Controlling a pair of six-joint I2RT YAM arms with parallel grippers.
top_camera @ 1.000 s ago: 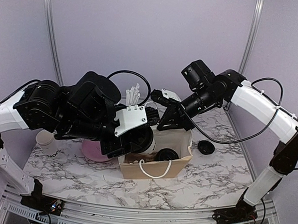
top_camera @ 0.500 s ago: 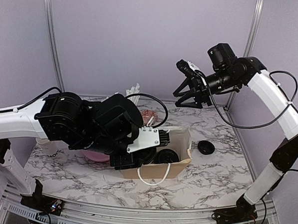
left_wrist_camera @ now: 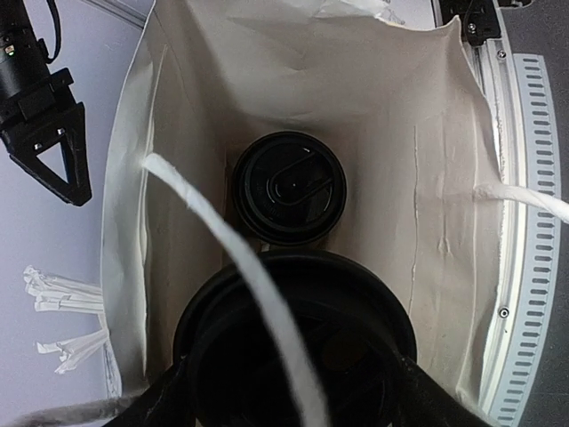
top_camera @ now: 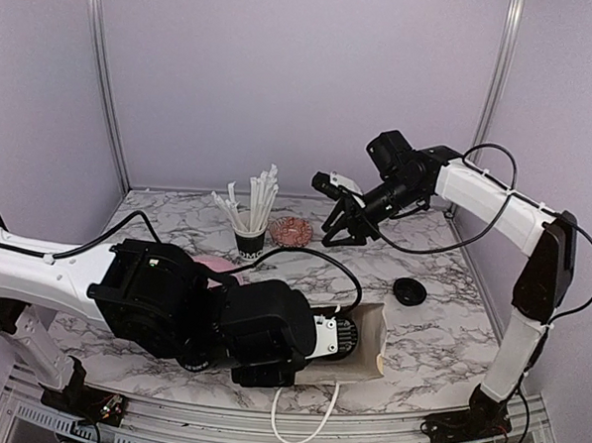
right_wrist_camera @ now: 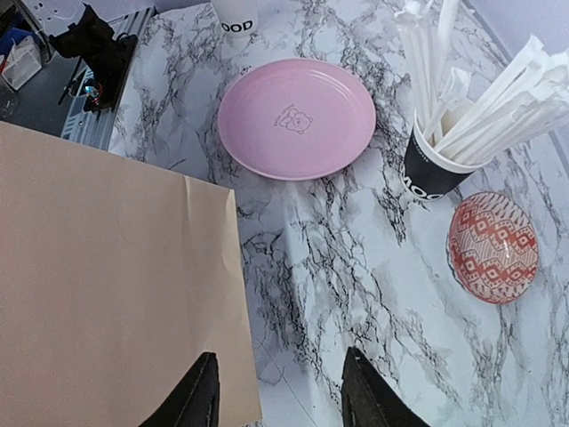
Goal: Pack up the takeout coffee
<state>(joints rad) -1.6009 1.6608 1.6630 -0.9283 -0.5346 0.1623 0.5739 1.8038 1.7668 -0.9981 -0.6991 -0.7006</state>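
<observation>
– Purple walls, a marble bench point(top_camera: 448, 354), and the biggest thing on it is the tan paper bag point(top_camera: 372, 330) at the near edge, its cord handle dangling over the front rail. How far along are we?

– Mostly done, I'd say. The takeout coffee point(left_wrist_camera: 289, 187) sits on the bag's floor with its black lid facing up. What seems left is lowering a second black-lidded cup into the bag, letting go and getting the arm out.

– And the left gripper point(left_wrist_camera: 293, 391)?

– It's reaching into the bag's mouth. Its jaws stand fairly wide, but a big black round rim fills the space between them right under the wrist camera, nearer than the coffee. That rim is the lid of the second cup, which is gripped.

– What about the right gripper point(right_wrist_camera: 280, 369)?

– That one is up over the back of the bench, clear of the bag, jaws partly spread with nothing between them. Below it are a pink plate point(right_wrist_camera: 296, 117), a black cup of straws point(right_wrist_camera: 436, 169) and a small patterned bowl point(right_wrist_camera: 493, 246).

– Smallest bit?

– A loose black lid point(top_camera: 409, 290) on the marble, right of the bag.
</observation>
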